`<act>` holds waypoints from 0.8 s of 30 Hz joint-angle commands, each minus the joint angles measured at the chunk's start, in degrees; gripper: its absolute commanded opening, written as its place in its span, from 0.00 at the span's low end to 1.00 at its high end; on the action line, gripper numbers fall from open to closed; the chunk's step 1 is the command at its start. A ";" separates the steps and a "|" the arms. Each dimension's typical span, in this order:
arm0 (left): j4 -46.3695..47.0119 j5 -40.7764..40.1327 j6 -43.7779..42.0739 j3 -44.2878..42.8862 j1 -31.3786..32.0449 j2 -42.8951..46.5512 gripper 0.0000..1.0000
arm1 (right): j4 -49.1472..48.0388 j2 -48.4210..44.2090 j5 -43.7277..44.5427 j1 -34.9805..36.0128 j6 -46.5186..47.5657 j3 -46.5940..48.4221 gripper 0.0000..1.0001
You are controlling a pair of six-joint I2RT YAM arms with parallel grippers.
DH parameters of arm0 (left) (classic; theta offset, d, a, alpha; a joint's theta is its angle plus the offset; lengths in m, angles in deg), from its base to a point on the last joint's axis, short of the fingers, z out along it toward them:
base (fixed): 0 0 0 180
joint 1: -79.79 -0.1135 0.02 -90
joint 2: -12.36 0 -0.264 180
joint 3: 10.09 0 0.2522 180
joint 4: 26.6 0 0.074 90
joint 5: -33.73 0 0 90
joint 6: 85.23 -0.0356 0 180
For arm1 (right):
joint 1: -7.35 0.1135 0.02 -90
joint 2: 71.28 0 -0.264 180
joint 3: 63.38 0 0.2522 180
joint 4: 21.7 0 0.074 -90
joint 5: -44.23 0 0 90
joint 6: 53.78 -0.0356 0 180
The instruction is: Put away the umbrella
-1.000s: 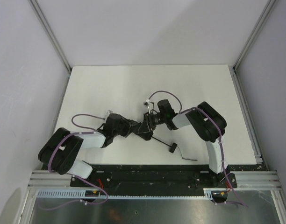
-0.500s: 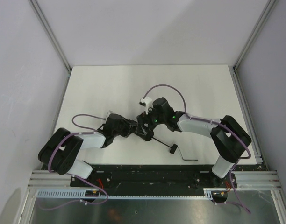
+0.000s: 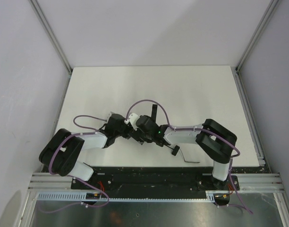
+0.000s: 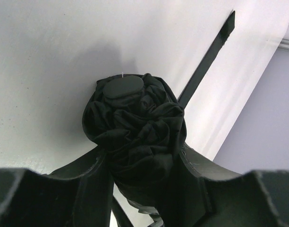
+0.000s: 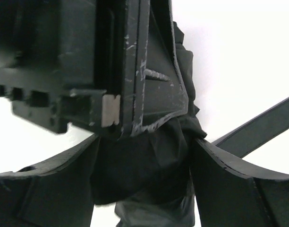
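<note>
Nothing to read here: not a word, number, logo or sign comes through legibly in any of the three views. The umbrella [image 4: 135, 127] at centre frame in the left wrist view is plain black fabric, and the white worktop [image 3: 191, 90] in the top view carries no print either.

The compact black fabric umbrella [image 4: 135, 132] is plain matt black, as is its flat black strap [image 4: 208, 56]. The flat table top [image 3: 182, 90] is plain white. The left robot arm [image 3: 90, 142] and right robot arm [image 3: 182, 136] are black with white links, and each trails a purple cable [image 3: 147, 101].
</note>
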 commanded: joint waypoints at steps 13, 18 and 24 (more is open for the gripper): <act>-18.17 -1.79 -3.56 1.12 0.03 -2.26 0.00 | 0.43 8.23 -6.57 -3.26 -0.31 1.01 0.01; -18.20 -1.90 -5.73 0.84 -0.07 -0.46 0.43 | 0.43 9.29 -24.39 -8.81 -3.59 0.53 0.00; -18.14 -3.31 -7.51 0.91 -0.07 1.33 0.80 | -3.95 12.09 -44.54 -15.20 -11.56 -0.02 0.00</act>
